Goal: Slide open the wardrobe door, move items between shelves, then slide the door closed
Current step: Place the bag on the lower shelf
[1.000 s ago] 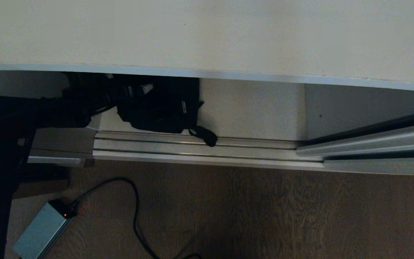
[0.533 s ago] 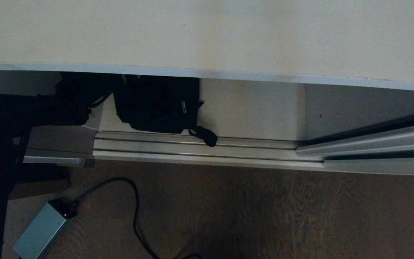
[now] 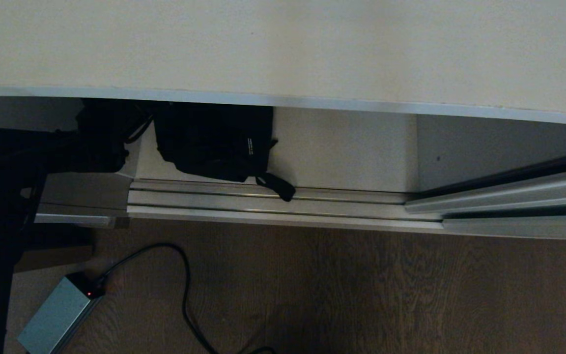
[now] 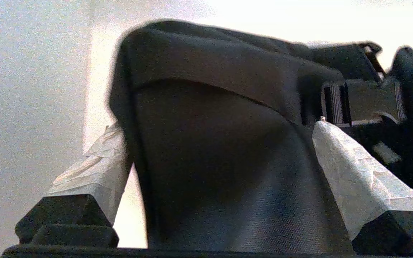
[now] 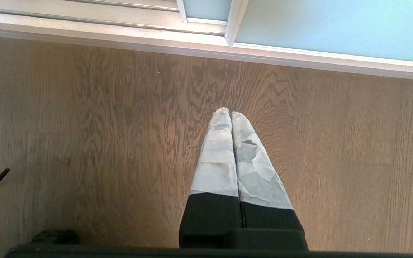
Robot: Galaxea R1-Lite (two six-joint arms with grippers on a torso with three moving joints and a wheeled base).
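Note:
A black fabric bag (image 3: 214, 142) with a small white label lies on the lower white shelf (image 3: 342, 147), half under the front edge of the upper shelf (image 3: 283, 49). One strap end (image 3: 278, 186) hangs over the door track. My left arm (image 3: 67, 147) reaches in from the left. In the left wrist view my left gripper (image 4: 218, 125) is open, its taped fingers (image 4: 353, 172) either side of the bag's end (image 4: 206, 71), by a buckle (image 4: 364, 104). The sliding door (image 5: 335, 28) is pushed to the right. My right gripper (image 5: 228, 113) hangs shut above the floor.
The aluminium door track (image 3: 263, 201) runs along the wardrobe's front, and the door's bottom rail (image 3: 509, 196) sits on it at the right. A grey power adapter (image 3: 57, 314) with a red light and its black cable (image 3: 184, 285) lie on the wooden floor at the left.
My left wrist has turned and the gripper has risen a little. The bag and strap end have shifted slightly left.

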